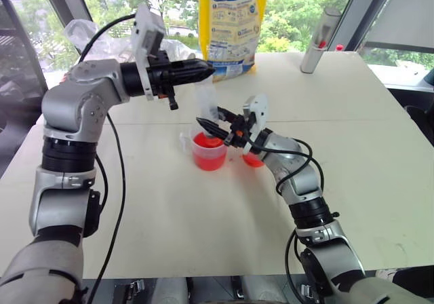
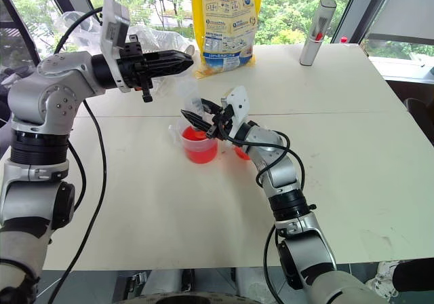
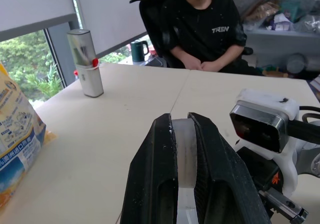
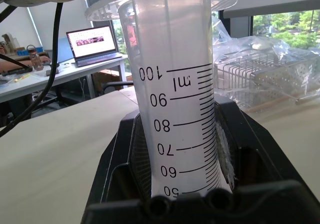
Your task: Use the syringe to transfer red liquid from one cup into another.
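The syringe stands upright over the larger handled cup, which holds red liquid. My right gripper is shut on the clear barrel, whose scale shows in the right wrist view. My left gripper reaches in level from the left and is shut on the syringe's top end, a pale strip between its fingers. The syringe's lower end at the cup's mouth is hidden by the right gripper. The smaller cup, also red inside, stands just right of the larger one, partly hidden by my right wrist.
A yellow bag and a tall grey cylinder stand at the table's far edge. Crumpled clear plastic lies at the back left. A person sits at the table's right end. Open tabletop stretches to the right and front.
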You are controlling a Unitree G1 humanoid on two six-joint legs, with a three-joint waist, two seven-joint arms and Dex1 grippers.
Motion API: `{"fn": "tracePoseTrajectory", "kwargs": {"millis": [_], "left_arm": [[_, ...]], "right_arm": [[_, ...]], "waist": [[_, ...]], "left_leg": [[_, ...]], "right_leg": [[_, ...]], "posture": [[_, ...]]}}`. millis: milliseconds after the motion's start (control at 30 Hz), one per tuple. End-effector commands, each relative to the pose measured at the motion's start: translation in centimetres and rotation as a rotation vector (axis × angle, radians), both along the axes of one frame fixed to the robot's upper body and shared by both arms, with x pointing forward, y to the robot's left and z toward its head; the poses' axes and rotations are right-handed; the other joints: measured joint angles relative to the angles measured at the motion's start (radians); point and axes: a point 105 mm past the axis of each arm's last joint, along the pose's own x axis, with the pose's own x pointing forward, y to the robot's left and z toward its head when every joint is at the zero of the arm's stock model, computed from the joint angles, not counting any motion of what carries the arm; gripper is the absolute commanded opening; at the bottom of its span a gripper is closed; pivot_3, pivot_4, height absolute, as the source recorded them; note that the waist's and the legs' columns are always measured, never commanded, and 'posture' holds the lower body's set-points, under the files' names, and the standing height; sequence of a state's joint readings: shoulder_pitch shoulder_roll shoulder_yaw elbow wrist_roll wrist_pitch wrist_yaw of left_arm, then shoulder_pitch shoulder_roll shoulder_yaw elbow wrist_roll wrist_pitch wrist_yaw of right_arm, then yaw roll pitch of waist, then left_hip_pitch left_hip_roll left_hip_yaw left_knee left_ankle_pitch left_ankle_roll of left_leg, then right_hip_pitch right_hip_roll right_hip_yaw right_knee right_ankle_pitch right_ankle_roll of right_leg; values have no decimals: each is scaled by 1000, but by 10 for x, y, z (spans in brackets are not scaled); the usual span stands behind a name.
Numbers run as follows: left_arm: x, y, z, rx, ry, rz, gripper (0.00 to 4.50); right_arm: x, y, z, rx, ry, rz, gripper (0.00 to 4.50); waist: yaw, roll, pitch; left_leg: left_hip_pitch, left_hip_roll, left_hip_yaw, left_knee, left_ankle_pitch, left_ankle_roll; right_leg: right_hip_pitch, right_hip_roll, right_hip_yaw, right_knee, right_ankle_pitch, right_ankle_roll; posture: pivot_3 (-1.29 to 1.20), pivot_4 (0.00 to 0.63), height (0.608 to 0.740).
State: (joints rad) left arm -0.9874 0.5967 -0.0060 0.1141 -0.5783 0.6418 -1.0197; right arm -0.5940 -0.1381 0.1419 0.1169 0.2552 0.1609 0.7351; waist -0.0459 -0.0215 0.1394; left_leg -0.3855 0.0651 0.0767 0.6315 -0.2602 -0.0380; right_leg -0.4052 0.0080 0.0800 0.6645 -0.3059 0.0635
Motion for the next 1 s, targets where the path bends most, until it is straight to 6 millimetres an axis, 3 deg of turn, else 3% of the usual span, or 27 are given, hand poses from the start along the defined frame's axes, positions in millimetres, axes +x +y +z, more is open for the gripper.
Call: {"fn": "tracePoseTrajectory", "kwargs": {"millis": [33,67,200,367,400,667,900,1000], "left_arm": [[-7,20,55,-64,-233,105,23],[-7,20,54,-62,-231,103,23],[-7,21,48,-66,-201,100,1659],[-10,23,44,-75,-187,106,4262],[-11,26,46,-92,-184,111,4440],[-14,47,56,-161,-169,175,4440],[-18,55,53,-165,-160,204,4440],[-18,55,50,-164,-155,208,4440]], "right_arm": [[-15,15,-13,-65,15,102,1365],[-15,15,-12,-65,11,101,1365],[-15,15,-4,-62,-20,98,1365],[-14,12,15,-40,-72,85,1365],[-13,11,18,-34,-79,80,1365],[-8,7,38,5,-114,49,1365],[-7,1,55,50,-129,28,1365],[-11,1,54,55,-114,39,1365]], "waist": [[0,0,0],[0,0,0],[-3,0,0],[0,0,0],[0,0,0],[-1,0,0],[1,0,0],[1,0,0]], "left_leg": [[0,0,0,0,0,0],[0,0,0,0,0,0],[0,0,0,0,0,0],[0,0,0,0,0,0],[0,0,0,0,0,0],[0,1,0,0,0,0],[0,1,0,0,0,0],[0,1,0,0,0,0]], "right_leg": [[0,0,0,0,0,0],[0,0,0,0,0,0],[0,0,0,0,0,0],[0,0,0,0,0,0],[0,0,0,0,0,0],[0,0,0,0,0,0],[0,-1,0,0,0,0],[0,-1,0,0,0,0]], "posture": [[0,150,740],[0,150,740],[0,150,740],[0,150,740],[0,150,740],[0,150,740],[0,150,740],[0,150,740]]}}
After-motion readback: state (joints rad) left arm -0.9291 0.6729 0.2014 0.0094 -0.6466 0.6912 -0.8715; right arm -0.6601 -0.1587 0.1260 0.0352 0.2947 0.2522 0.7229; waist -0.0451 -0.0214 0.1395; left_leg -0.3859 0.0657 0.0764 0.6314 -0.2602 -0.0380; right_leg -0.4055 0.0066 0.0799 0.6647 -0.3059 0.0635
